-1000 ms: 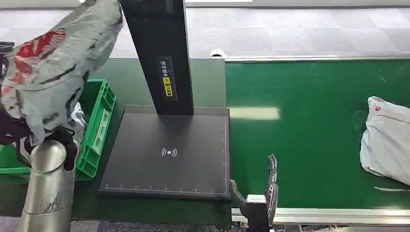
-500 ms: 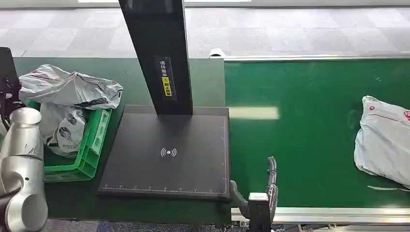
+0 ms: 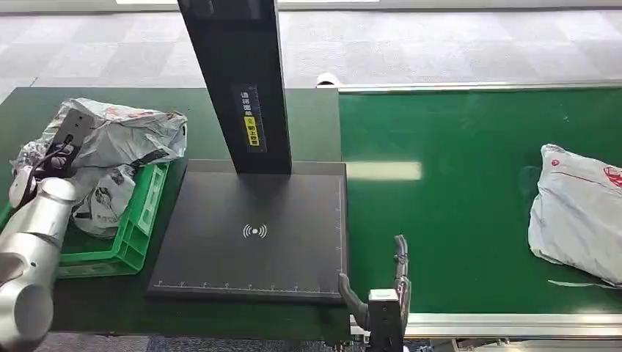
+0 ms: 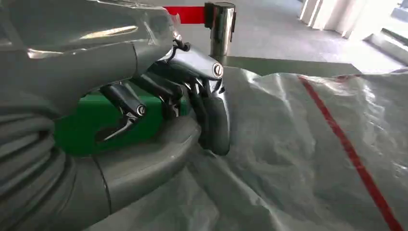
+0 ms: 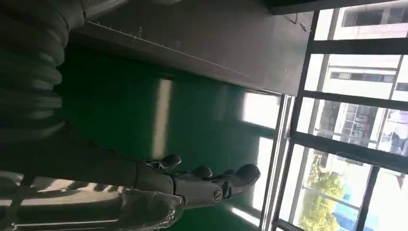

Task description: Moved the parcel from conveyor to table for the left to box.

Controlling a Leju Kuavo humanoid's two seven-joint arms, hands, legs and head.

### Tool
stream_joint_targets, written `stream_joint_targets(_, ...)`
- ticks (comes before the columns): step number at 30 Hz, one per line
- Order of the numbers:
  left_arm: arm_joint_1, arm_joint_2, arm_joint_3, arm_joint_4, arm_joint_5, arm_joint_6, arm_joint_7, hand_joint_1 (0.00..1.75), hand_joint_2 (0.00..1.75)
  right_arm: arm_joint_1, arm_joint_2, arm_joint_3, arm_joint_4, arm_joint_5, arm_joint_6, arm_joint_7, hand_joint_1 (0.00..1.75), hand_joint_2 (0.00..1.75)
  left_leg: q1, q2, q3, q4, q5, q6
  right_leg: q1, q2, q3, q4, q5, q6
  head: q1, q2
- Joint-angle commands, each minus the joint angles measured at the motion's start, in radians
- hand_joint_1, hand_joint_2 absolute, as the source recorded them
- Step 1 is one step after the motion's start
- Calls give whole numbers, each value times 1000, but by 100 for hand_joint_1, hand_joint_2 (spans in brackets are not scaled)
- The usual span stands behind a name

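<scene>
Your next parcel (image 3: 579, 220) lies on the green conveyor (image 3: 455, 220), well out toward the robot's right and apart from both hands. The right hand (image 3: 389, 282) waits at the near edge of the belt, just beside the dark scanner pad (image 3: 253, 231), fingers straight and spread with nothing in them (a sensible spot, since the parcel has to cross from belt to pad). That pad sits between belt and crate, so whatever you set there falls within the left arm's reach.

The left hand (image 4: 192, 103) is over the green crate (image 3: 143, 213) on the tabletop (image 3: 308, 121), its fingers curled over the grey bagged parcels (image 3: 117, 143) heaped there; from the wrist view it appears to pinch the edge of the top one between thumb and fingers. The crate looks heaped above its rim, so watch that the top bag does not slide off.
</scene>
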Motion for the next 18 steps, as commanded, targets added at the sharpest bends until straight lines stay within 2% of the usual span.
stream_joint_targets(1,-51,-26,-48,92,-28,-20,36,159,175,-41,-60,42,28,-30,1,8,0,175,0,-2,0,0,1,1,1,-4,1,-1,0,0,0,0)
stream_joint_targets(2,-47,-35,-40,78,-28,47,3,44,175,-36,-60,36,22,-31,1,7,0,175,0,-2,0,0,1,1,0,-3,1,-1,0,0,0,0)
stream_joint_targets(3,-49,-43,-29,72,-21,85,-24,0,175,-32,-59,33,18,-26,1,10,0,175,0,-2,0,0,1,2,1,-5,1,-1,0,0,0,0)
stream_joint_targets(4,-46,-62,18,47,33,182,-130,0,175,-25,-55,22,13,-17,1,13,0,175,0,-2,-1,0,1,1,1,-4,1,-1,0,0,0,0)
stream_joint_targets(6,-45,-108,138,-12,202,285,-360,0,175,-17,-54,17,10,-11,1,18,0,175,0,-3,-2,0,1,1,1,-6,0,-1,0,0,0,0)
stream_joint_targets(7,-38,-132,207,-64,327,280,-493,0,175,-18,-51,11,16,-12,1,13,0,175,0,-4,-2,1,1,1,1,-6,0,-1,0,0,0,0)
stream_joint_targets(8,-41,-144,237,-95,413,268,-569,0,175,-18,-46,2,24,-14,1,4,0,175,1,-5,-3,1,1,2,1,-8,0,-1,0,0,0,0)
stream_joint_targets(11,-27,-150,214,-245,597,261,-655,0,175,-22,-39,-10,41,-19,1,-9,0,175,1,-5,-3,1,1,2,2,-8,0,-1,0,0,0,0)
stream_joint_targets(13,7,-128,176,-356,709,306,-699,0,175,-22,-33,-16,51,-17,1,-15,0,175,1,-2,-3,1,0,1,1,-4,-1,-1,0,0,0,0)
stream_joint_targets(14,57,-117,160,-468,795,360,-784,0,175,-25,-27,-18,65,-18,1,-25,0,175,1,-1,-2,1,0,1,1,-3,-1,-1,0,-1,0,0)
stream_joint_targets(17,97,-96,124,-524,833,366,-754,0,175,-27,-21,-21,76,-19,1,-35,0,175,0,2,0,-1,0,1,1,-1,0,-2,0,-1,0,0)
stream_joint_targets(18,104,-101,130,-543,855,400,-805,0,175,-28,-23,-17,77,-21,1,-35,0,175,0,1,-1,0,0,1,1,0,0,-1,0,-1,0,0)
